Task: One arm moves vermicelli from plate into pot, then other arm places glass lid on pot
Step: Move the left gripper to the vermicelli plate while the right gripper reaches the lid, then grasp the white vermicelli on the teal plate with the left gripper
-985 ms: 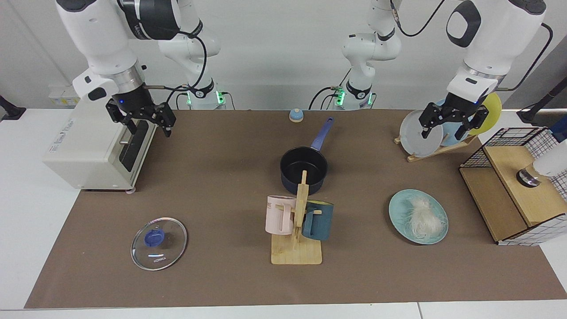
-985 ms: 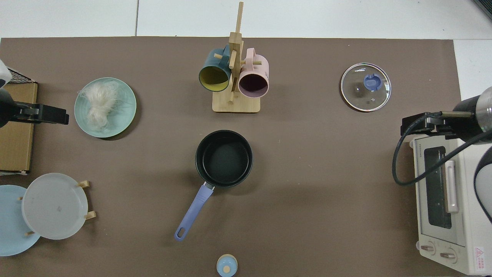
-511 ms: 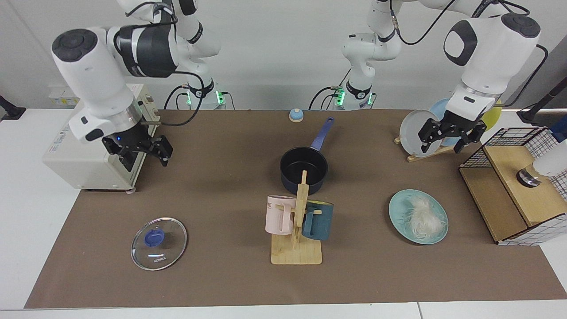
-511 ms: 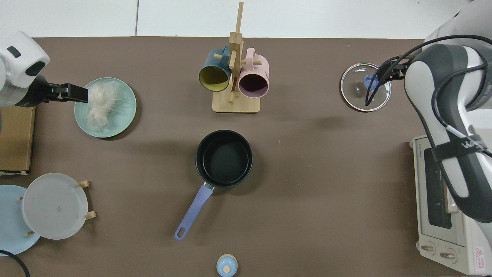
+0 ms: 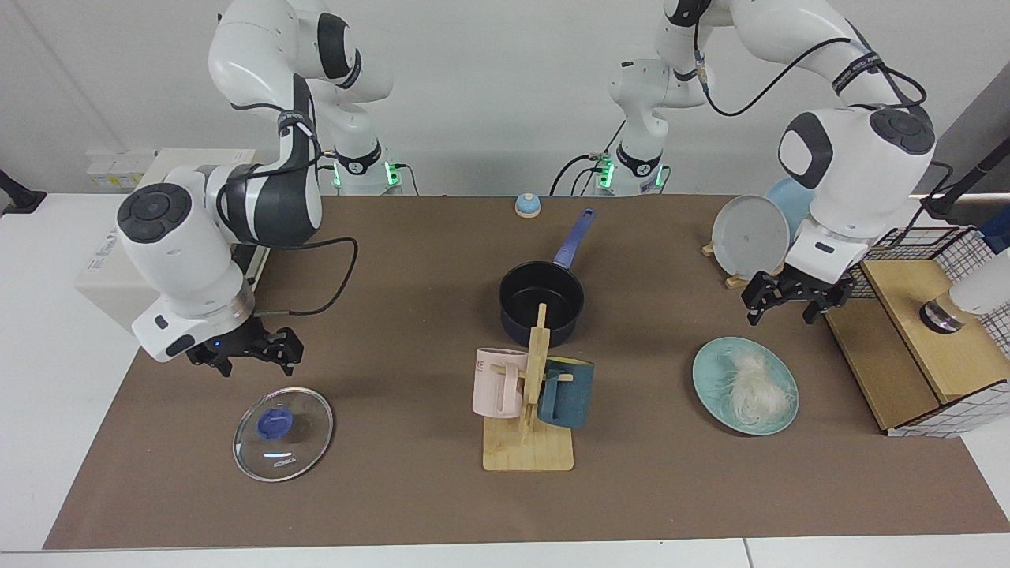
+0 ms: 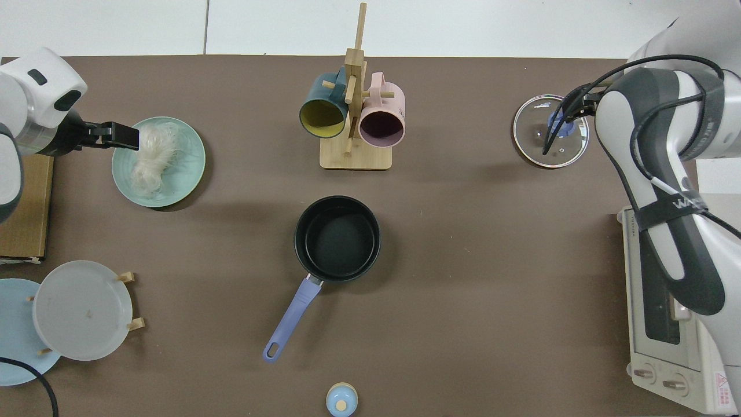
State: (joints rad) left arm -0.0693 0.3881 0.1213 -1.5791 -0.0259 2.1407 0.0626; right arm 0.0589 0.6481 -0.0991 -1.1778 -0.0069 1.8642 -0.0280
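Vermicelli [image 5: 753,390] lay heaped on the plate [image 5: 714,386], at four o'clock from the empty pot [image 5: 541,300]. The left gripper [image 5: 783,302] hovered at the plate's one o'clock, jaws spread, empty. The right gripper [image 5: 246,355] waited above the glass lid [image 5: 282,433], jaws spread. Loose strands might slip and scatter across the tabletop [image 5: 394,260].

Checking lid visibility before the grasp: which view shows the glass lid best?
Facing view: the whole glass lid lies unobstructed on the mat, knob visible, the right gripper above its far edge. In the top view the glass lid is partly covered by that arm and its cable.
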